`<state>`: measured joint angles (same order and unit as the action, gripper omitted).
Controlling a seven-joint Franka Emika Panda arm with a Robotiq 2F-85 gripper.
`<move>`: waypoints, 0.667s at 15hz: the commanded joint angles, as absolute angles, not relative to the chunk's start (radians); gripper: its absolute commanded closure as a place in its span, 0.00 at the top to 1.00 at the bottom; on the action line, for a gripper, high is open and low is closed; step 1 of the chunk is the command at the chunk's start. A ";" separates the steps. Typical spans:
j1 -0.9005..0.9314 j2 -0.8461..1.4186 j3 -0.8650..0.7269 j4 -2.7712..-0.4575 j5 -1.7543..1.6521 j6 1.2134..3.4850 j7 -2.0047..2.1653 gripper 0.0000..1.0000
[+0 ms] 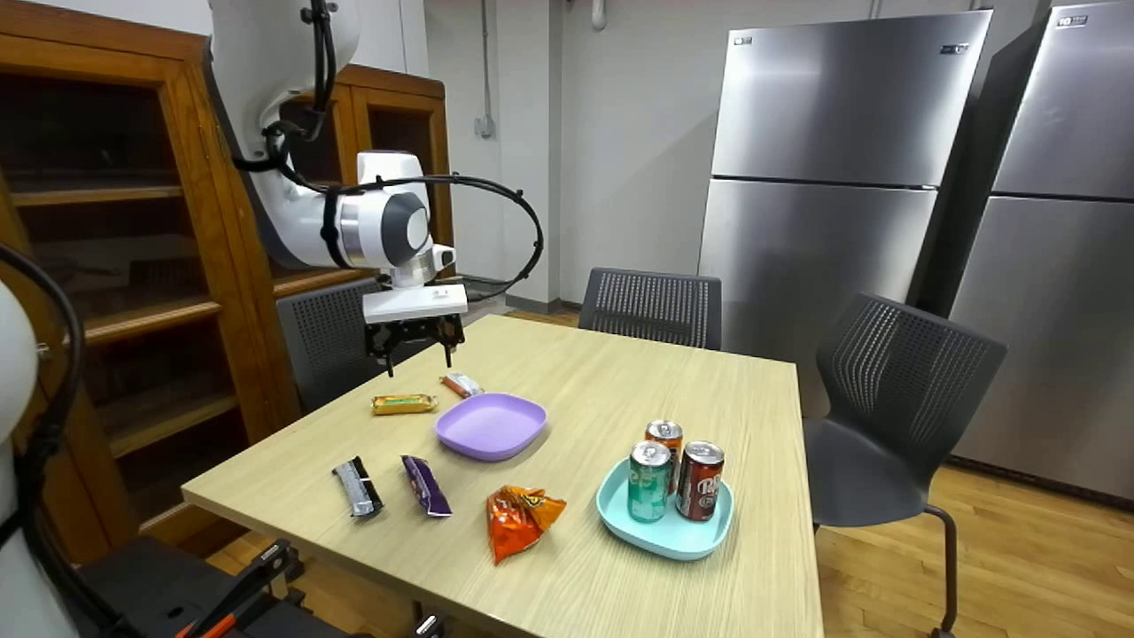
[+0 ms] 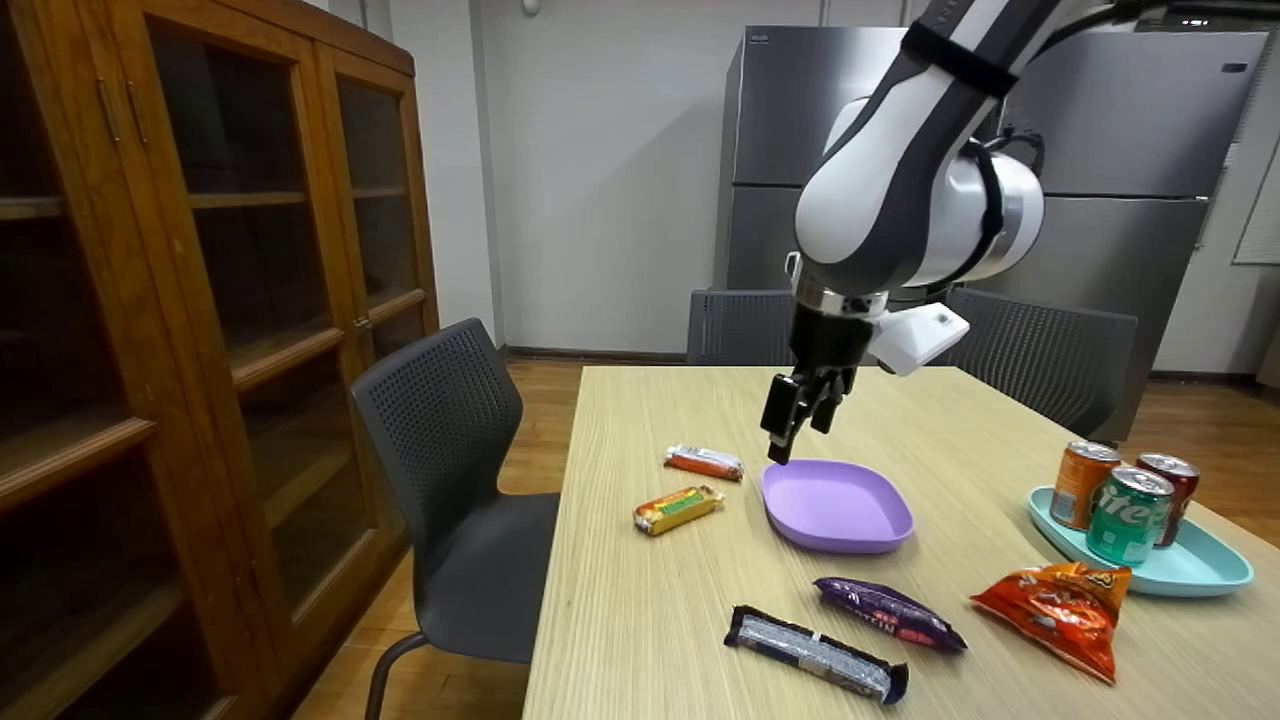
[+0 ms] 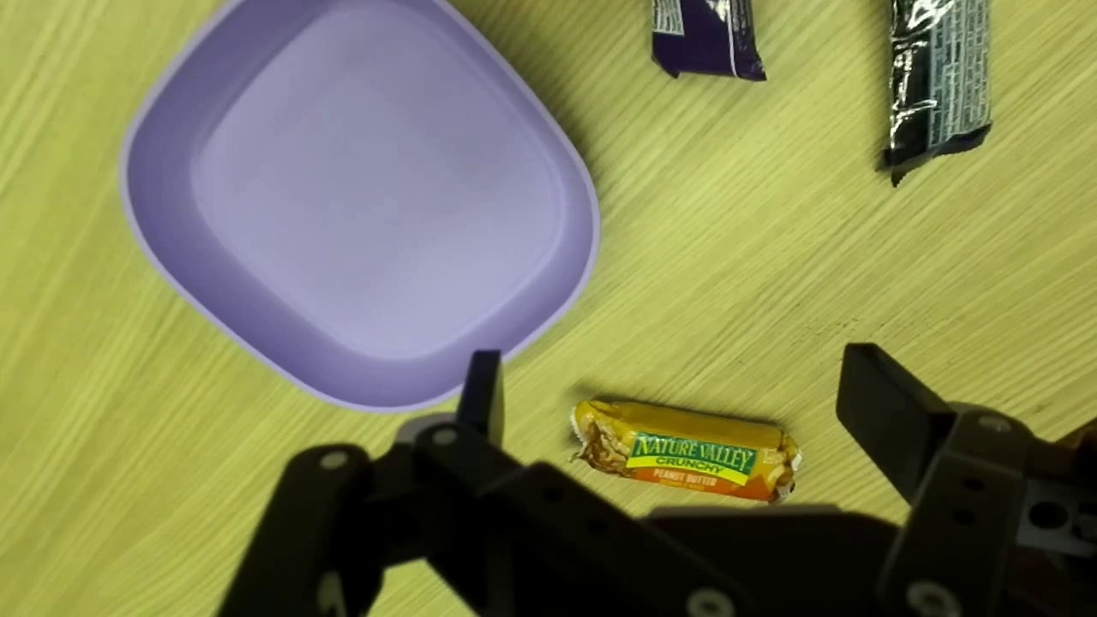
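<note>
My gripper (image 1: 420, 367) (image 2: 797, 440) (image 3: 673, 356) is open and empty, above the table and touching nothing. In the wrist view a yellow Nature Valley bar (image 3: 686, 450) lies between and below the spread fingers; it lies on the table in both exterior views (image 1: 404, 404) (image 2: 678, 510). A purple plate (image 1: 492, 425) (image 2: 838, 505) (image 3: 377, 188) is bare beside the bar; the left finger overlaps its rim in the wrist view. A red-and-silver wrapped bar (image 1: 462, 384) (image 2: 704, 462) lies near the plate, out of the wrist view.
A purple-wrapped bar (image 1: 426, 486) (image 2: 890, 612) (image 3: 707, 38), a black-and-silver bar (image 1: 358, 487) (image 2: 815, 652) (image 3: 943, 94) and an orange chip bag (image 1: 521, 521) (image 2: 1060, 610) lie on the table. A teal plate (image 1: 620, 505) (image 2: 1200, 570) holds green (image 1: 649, 483), orange (image 2: 1082, 485) and dark red (image 1: 700, 483) cans. Chairs (image 1: 886, 425) surround the table.
</note>
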<state>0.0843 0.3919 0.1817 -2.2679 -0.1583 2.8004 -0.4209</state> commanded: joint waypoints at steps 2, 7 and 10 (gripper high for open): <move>0.092 0.506 0.219 -2.141 -0.208 2.765 -0.494 1.00; 0.127 0.606 0.207 -2.016 -0.257 2.754 -0.484 1.00; 0.135 0.664 0.205 -1.929 -0.281 2.732 -0.492 1.00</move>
